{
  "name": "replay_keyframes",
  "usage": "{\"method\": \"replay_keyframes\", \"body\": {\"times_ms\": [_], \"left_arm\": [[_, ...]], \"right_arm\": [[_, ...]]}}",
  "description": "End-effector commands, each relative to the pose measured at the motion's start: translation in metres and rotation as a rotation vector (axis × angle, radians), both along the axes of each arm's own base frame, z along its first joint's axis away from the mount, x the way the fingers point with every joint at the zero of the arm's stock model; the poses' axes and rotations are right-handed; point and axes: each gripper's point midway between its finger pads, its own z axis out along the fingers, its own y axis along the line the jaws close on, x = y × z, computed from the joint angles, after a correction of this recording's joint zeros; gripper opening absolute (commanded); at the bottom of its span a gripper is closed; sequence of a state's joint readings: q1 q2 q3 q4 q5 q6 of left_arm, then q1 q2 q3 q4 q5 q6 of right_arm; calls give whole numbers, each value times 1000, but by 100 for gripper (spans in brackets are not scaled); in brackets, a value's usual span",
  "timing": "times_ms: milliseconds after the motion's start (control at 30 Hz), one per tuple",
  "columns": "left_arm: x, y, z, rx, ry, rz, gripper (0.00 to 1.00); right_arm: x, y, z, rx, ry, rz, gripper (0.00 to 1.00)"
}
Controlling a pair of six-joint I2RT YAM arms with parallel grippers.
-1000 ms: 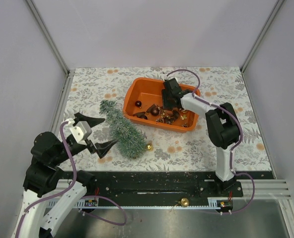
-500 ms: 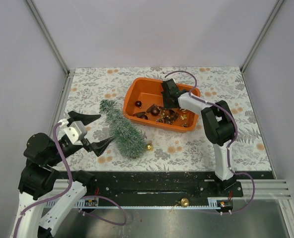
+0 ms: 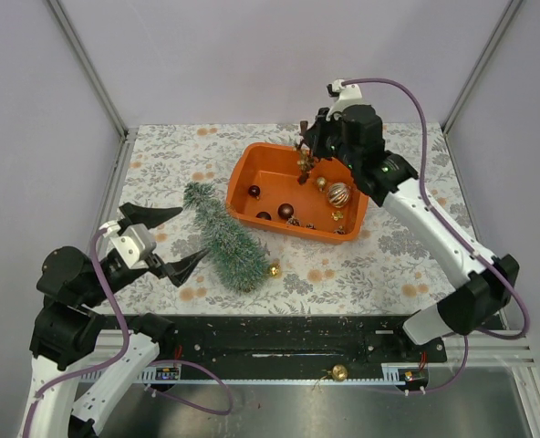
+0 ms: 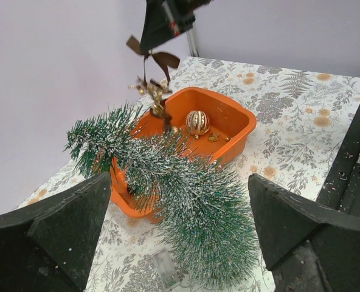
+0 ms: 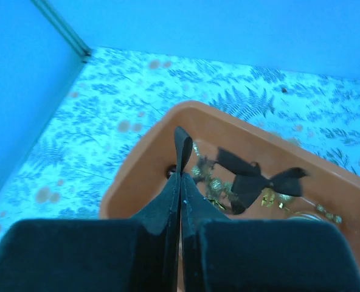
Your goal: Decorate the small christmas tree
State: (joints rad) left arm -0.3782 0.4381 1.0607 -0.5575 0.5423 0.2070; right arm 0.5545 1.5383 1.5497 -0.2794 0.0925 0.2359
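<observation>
orange tray sits under the right gripper, clamped on a brown bow; left gripper spread wide at nine o'clock of the small christmas tree.

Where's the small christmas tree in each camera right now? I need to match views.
Top external: the small christmas tree stands left of centre, beside the orange tray.
Left wrist: the tree fills centre and lower middle, in front of the tray.
Right wrist: not in it; the tray shows.
Shared landmark: the orange tray.
</observation>
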Motion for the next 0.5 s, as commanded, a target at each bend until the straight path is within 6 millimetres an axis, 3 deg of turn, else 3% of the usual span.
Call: {"method": "replay_keyframes", "body": {"times_ms": [0, 100, 267, 467], "left_arm": [[-9, 3, 23, -29, -92, -7, 99], [-12, -2, 21, -23, -88, -42, 99], [-16, -9, 26, -19, -108, -99, 99], [-16, -22, 52, -39, -148, -179, 99]], "right_arm": [[-44, 23, 54, 70, -117, 190, 0], [-81, 27, 105, 115, -219, 322, 0], [-145, 11, 173, 180, -369, 460, 0], [-216, -12, 218, 245, -496, 594, 0]]}}
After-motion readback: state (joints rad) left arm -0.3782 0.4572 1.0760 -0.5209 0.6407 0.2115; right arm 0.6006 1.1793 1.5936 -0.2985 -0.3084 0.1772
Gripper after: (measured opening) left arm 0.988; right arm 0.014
